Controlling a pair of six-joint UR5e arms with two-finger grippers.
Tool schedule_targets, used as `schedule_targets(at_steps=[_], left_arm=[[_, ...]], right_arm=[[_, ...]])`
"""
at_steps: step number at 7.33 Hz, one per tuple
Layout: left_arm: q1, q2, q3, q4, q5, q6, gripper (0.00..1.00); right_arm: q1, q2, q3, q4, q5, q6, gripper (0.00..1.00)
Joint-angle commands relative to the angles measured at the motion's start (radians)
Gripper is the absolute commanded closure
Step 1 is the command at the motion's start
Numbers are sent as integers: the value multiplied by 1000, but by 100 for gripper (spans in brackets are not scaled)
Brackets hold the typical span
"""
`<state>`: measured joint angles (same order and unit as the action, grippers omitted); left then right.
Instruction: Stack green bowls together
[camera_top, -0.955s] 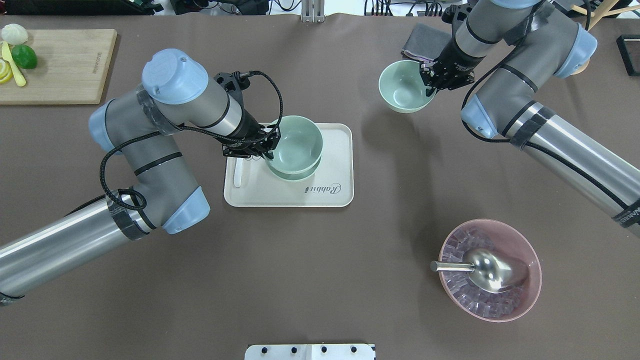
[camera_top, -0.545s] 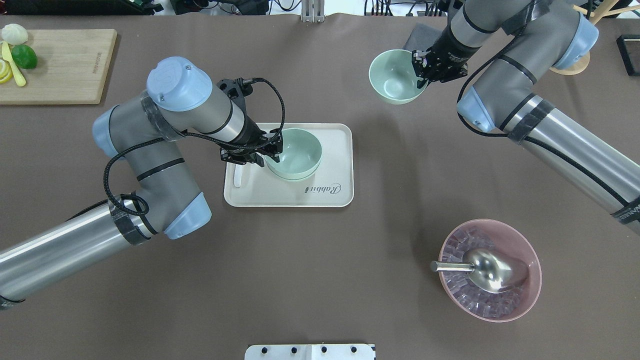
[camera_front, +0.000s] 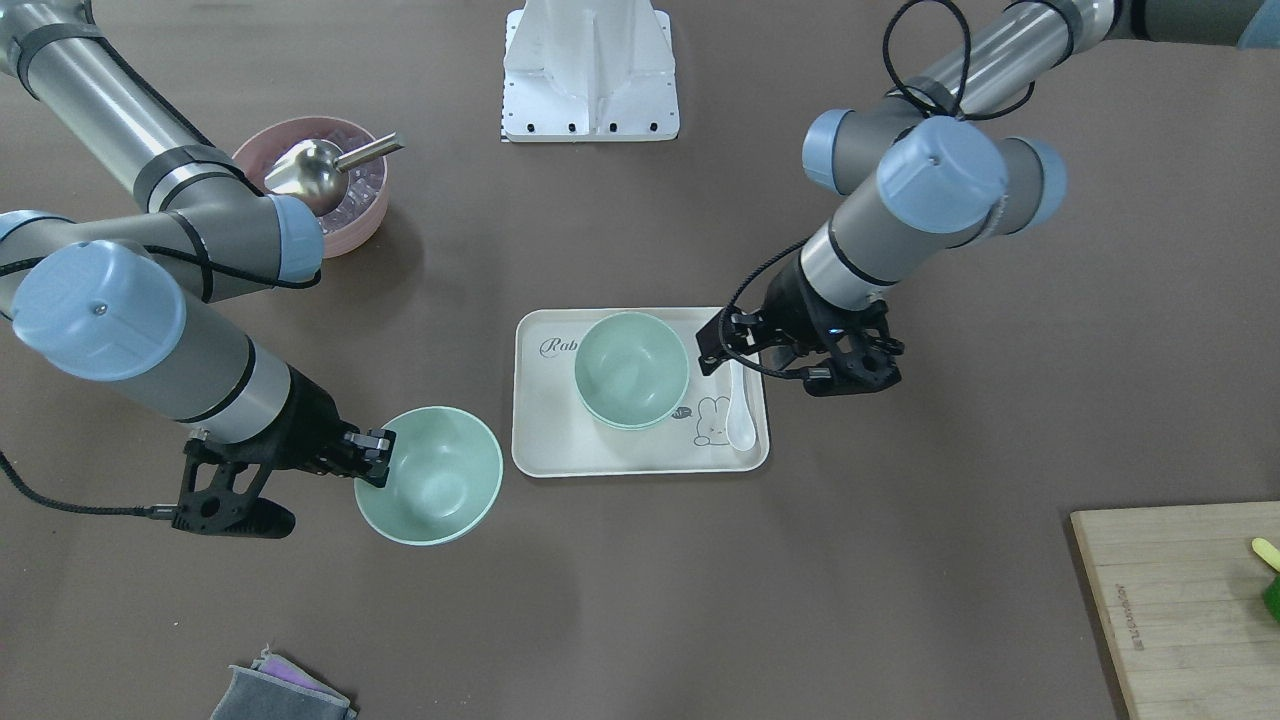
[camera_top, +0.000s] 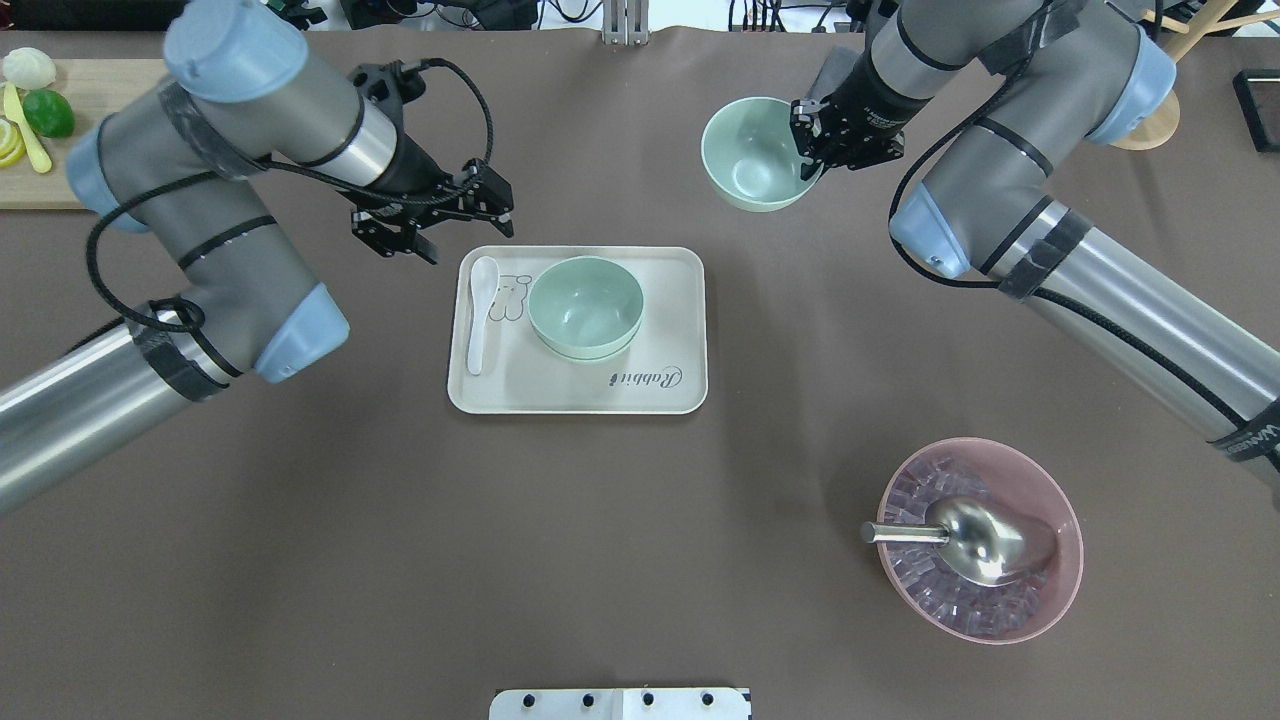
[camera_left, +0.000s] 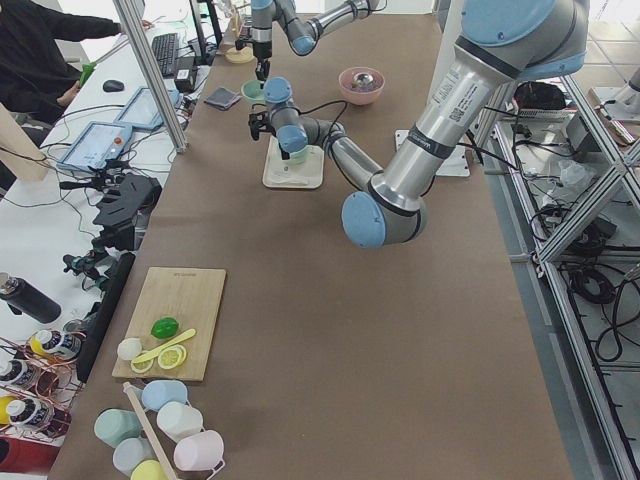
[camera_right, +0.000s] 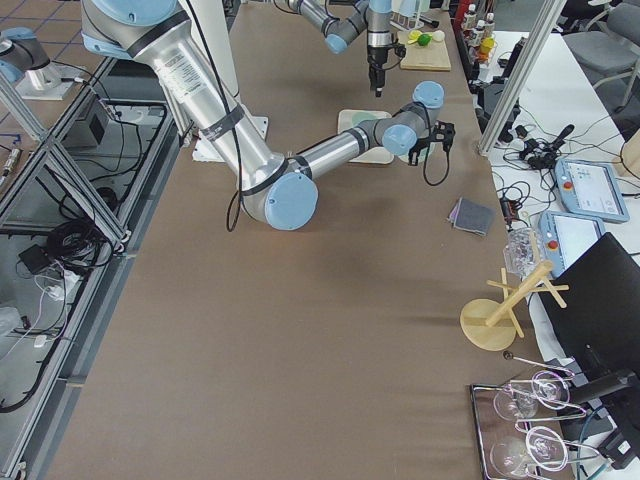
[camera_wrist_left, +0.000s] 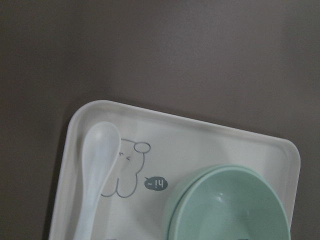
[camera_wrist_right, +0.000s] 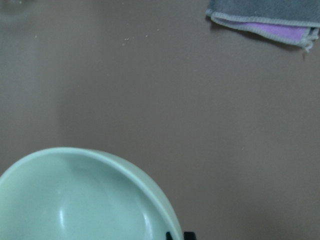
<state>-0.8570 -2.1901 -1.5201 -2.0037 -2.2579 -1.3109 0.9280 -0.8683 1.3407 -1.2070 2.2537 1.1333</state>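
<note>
Two green bowls (camera_top: 585, 305) sit nested on the white tray (camera_top: 660, 390) and also show in the front view (camera_front: 632, 370) and the left wrist view (camera_wrist_left: 230, 210). My left gripper (camera_top: 462, 222) is open and empty, raised beyond the tray's far left corner. My right gripper (camera_top: 812, 150) is shut on the rim of the third green bowl (camera_top: 750, 155), holding it upright above the table, to the right of and beyond the tray. That bowl also shows in the front view (camera_front: 430, 475) and the right wrist view (camera_wrist_right: 85, 200).
A white spoon (camera_top: 480, 315) lies on the tray's left side. A pink bowl (camera_top: 1070, 520) with a metal scoop (camera_top: 985, 540) stands at the near right. A cutting board (camera_top: 120, 130) lies far left. A folded cloth (camera_front: 280, 690) lies beyond the held bowl.
My left gripper set its bowl into the one on the tray, let go, and rose away to the left. My right gripper carried its bowl leftward.
</note>
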Motion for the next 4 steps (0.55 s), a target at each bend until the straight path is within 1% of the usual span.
schedule_targets(at_steps=[1, 2, 3, 4], left_arm=[[-89, 59, -11, -1, -49, 114, 3], [-137, 81, -11, -1, -90, 187, 3], [-189, 107, -9, -1, -129, 270, 2], [-217, 140, -8, -1, -140, 332, 2]], right_arm=[[-102, 30, 32, 1, -86, 90, 100], [-142, 52, 32, 0, -120, 123, 100], [-170, 67, 35, 0, -134, 147, 100], [-190, 83, 37, -2, -140, 176, 100]])
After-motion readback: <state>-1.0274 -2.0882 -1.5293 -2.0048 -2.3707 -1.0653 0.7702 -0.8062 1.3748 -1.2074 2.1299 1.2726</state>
